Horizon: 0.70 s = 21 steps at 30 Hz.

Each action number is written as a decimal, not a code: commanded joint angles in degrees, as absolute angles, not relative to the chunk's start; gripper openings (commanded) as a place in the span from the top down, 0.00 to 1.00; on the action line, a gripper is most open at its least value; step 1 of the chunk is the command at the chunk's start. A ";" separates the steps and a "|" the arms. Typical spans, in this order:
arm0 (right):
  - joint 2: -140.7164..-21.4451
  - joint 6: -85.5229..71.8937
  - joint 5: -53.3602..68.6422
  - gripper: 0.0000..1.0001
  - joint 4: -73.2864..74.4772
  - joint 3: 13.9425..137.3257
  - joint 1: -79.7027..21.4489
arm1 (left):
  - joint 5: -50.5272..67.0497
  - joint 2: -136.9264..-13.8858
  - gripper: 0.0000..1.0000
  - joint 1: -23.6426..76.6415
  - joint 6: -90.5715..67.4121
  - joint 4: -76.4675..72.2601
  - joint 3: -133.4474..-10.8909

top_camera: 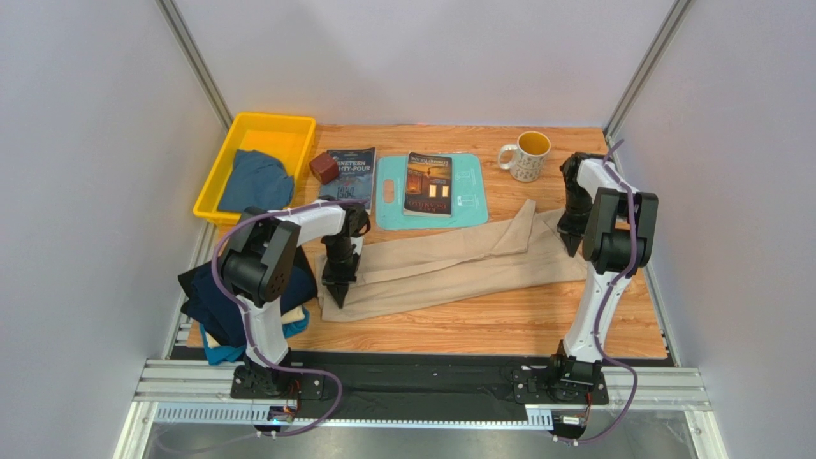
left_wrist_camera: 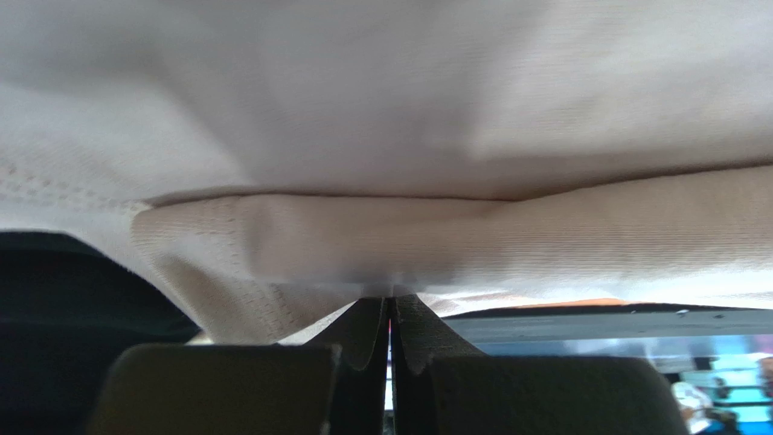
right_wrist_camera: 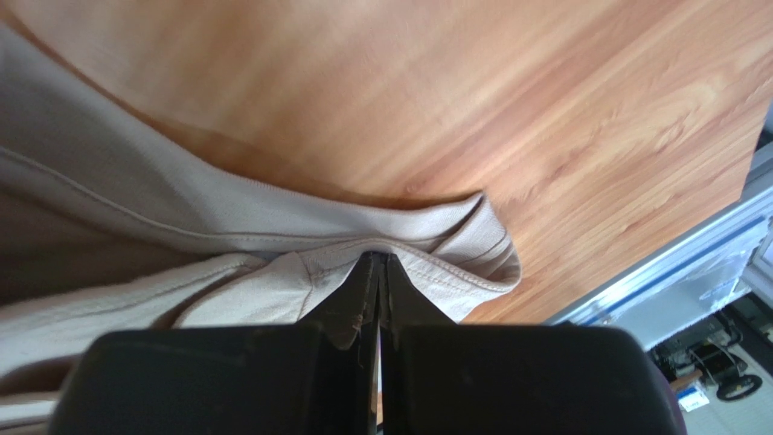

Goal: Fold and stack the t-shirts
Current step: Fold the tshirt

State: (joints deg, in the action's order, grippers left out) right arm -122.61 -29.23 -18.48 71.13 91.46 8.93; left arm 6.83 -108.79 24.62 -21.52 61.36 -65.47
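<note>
**Grippers.** The left gripper (top_camera: 337,293) was closed. Its fingers (left_wrist_camera: 363,337) were pressed together and pinched a fold of the beige shirt (top_camera: 450,260). The right gripper (top_camera: 573,245) was also closed. Its fingers (right_wrist_camera: 349,304) pinched a stitched hem at the other end of the same shirt.

**Shirt.** Between the two grippers the shirt lay on the table (top_camera: 498,325) as a long, narrow, slanted band, folded lengthwise into overlapping layers.
- The cloth was soft, matte and finely woven.
- A row of stitching ran to the left of the left fingertips.
- At the right fingertips the hem showed parallel seam lines, and a rolled corner curled just to their right.

**Surfaces and edges.**
- Beyond the right fingertips lay smooth wood with a streaked grain.
- The table edge and a metal frame rail stood to the right of the right fingers.
- Bare wood ran along the near side of the band.

**Nearby items.**
- A rumpled pile (top_camera: 230,304) of navy and teal shirts sat just left of the left fingers and overhung the table edge.
- Beyond the left fingers stood a rigid yellow bin (top_camera: 278,120) holding a blue shirt (top_camera: 257,182), and a flat teal board (top_camera: 469,196) carrying a book (top_camera: 427,182).
- A mug (top_camera: 525,158) stood beyond the right fingers, well apart from them.
</note>
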 commanded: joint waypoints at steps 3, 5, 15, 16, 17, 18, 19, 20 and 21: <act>-127.17 -30.41 -22.42 1.00 71.27 102.90 9.32 | 4.74 -110.13 1.00 29.44 -20.13 59.68 -62.84; -126.83 -30.06 -21.19 1.00 71.98 104.67 9.32 | 5.45 -109.86 1.00 29.88 -20.13 59.94 -63.37; -108.82 -29.97 -12.15 0.76 72.33 99.85 7.65 | 3.35 -105.91 0.84 29.88 -19.69 69.34 -79.70; -107.07 -30.49 -11.78 0.76 72.59 98.89 7.21 | 3.08 -105.73 0.84 29.88 -19.69 70.30 -81.02; -106.09 -30.59 -10.73 0.76 72.51 96.61 6.08 | 2.47 -105.65 0.84 29.88 -19.60 70.57 -83.30; -105.04 -30.67 -8.72 0.76 71.29 94.68 5.37 | 2.29 -105.56 0.83 29.88 -19.43 70.75 -84.02; -102.77 -30.67 -7.92 0.75 70.32 92.83 4.49 | 2.29 -105.56 0.83 29.88 -19.34 69.88 -84.37; -101.96 -30.67 -7.65 0.74 69.53 88.98 3.00 | 2.72 -105.56 0.83 29.88 -19.07 69.18 -84.20; -101.26 -31.20 -7.12 0.73 68.04 87.38 2.47 | 3.07 -106.08 0.84 29.88 -18.90 67.69 -83.85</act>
